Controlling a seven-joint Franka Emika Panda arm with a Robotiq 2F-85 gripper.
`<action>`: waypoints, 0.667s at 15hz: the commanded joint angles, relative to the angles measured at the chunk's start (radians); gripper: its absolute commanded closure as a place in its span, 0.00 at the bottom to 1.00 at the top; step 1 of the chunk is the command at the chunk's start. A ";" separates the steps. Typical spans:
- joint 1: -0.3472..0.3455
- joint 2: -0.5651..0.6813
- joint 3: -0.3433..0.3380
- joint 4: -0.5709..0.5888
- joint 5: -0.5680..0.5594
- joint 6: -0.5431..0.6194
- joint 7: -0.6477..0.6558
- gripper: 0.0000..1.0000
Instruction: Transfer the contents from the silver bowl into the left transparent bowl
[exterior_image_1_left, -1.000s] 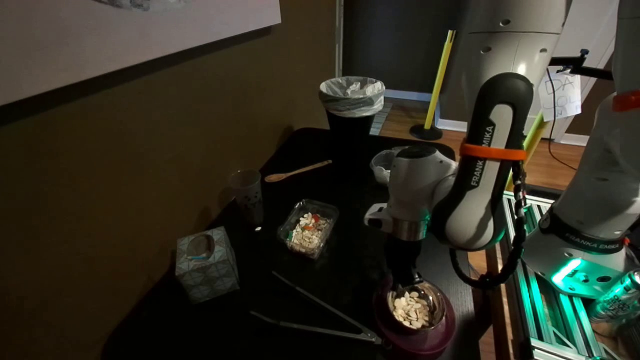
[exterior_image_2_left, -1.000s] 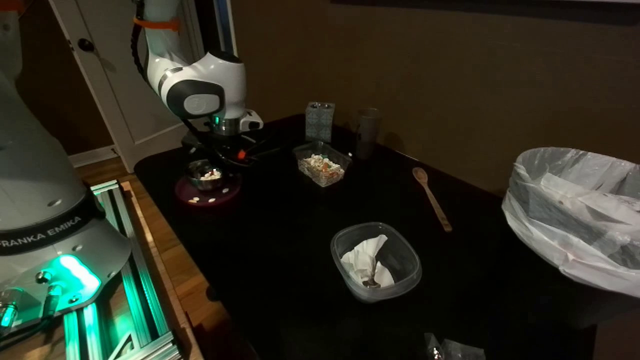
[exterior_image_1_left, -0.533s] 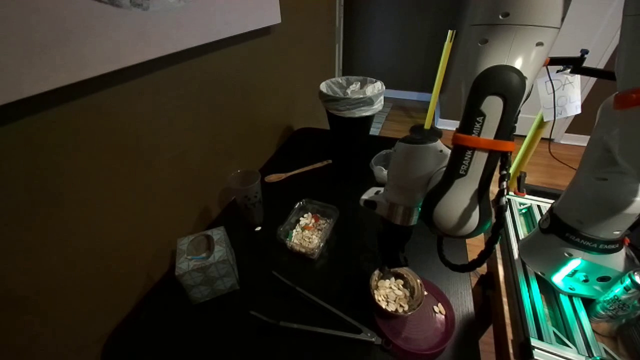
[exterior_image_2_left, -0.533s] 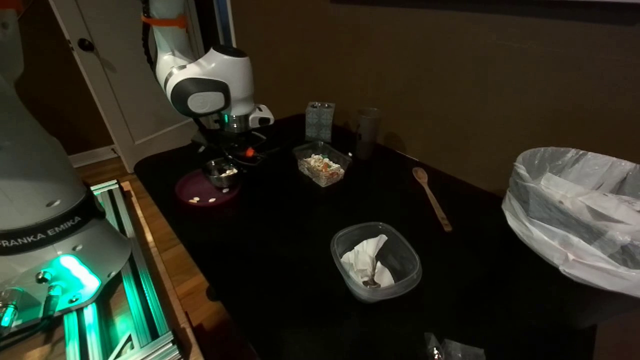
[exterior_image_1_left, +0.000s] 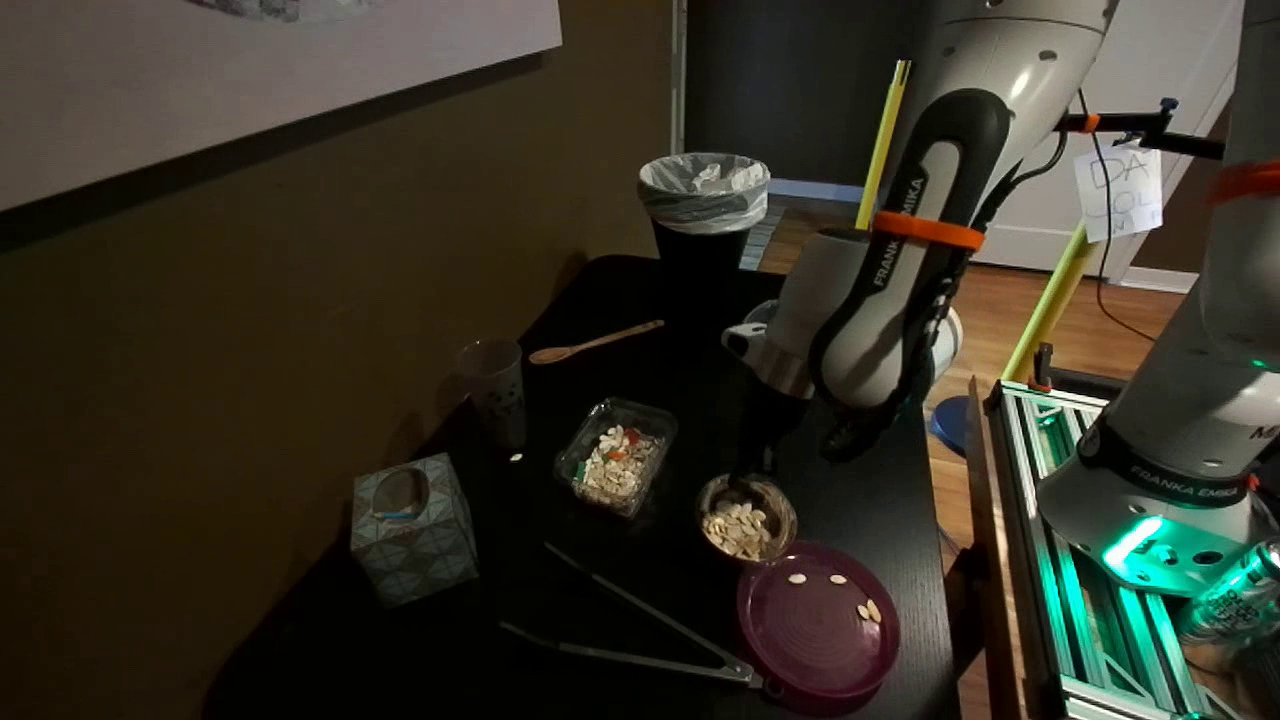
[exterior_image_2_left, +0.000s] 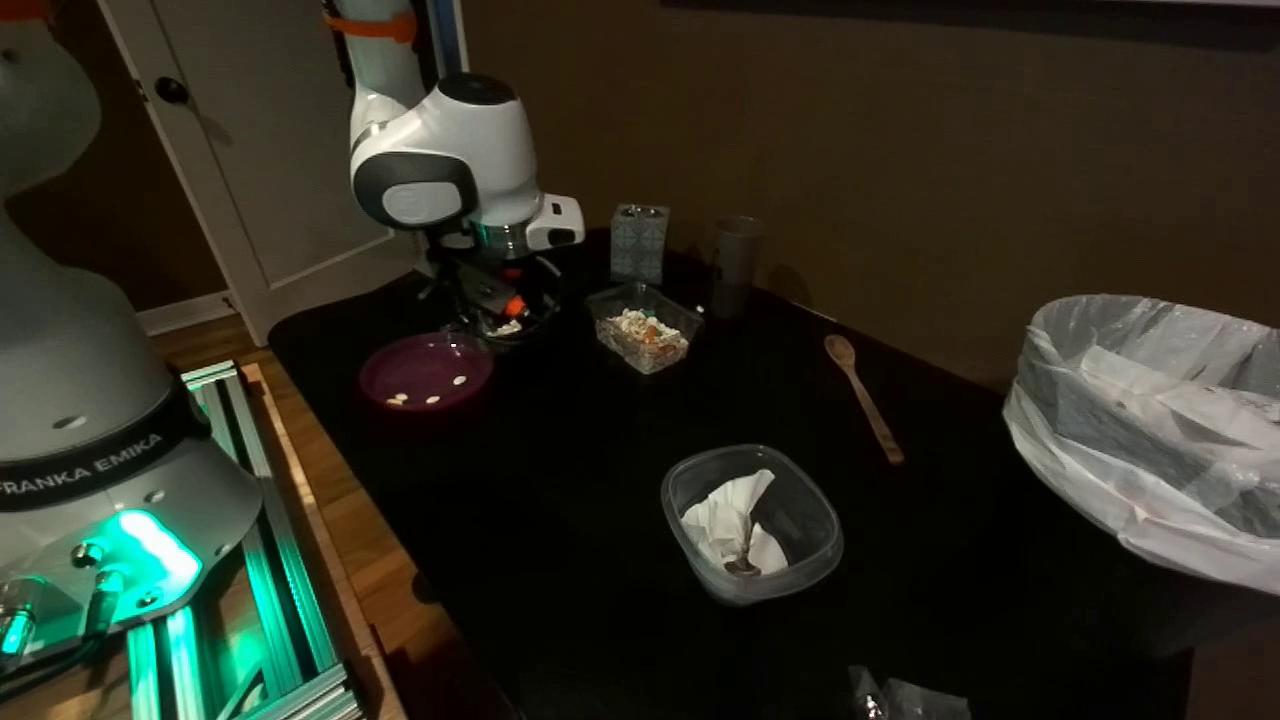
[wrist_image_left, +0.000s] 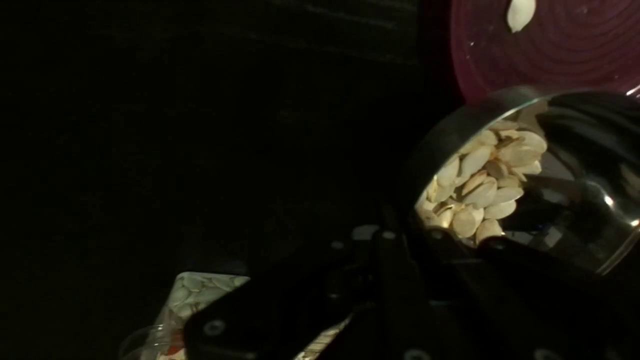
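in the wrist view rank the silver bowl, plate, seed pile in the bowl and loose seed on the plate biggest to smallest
1. Silver bowl and plate: too unsure to rank, as both run off the picture
2. Seed pile
3. Loose seed, by far the smallest

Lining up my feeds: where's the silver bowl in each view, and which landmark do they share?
Exterior view: silver bowl, right of and below centre, up-left of the magenta plate.
Exterior view: silver bowl, left of centre, dark and partly hidden, up-right of the magenta plate.
Wrist view: silver bowl, on the right, just below the magenta plate.
Shared landmark: the magenta plate.
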 joint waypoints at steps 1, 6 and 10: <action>-0.033 0.001 0.014 0.000 0.000 -0.001 -0.001 0.96; -0.149 0.045 0.128 0.055 0.015 0.110 0.070 0.99; -0.217 -0.014 0.192 0.065 0.015 0.201 0.155 0.99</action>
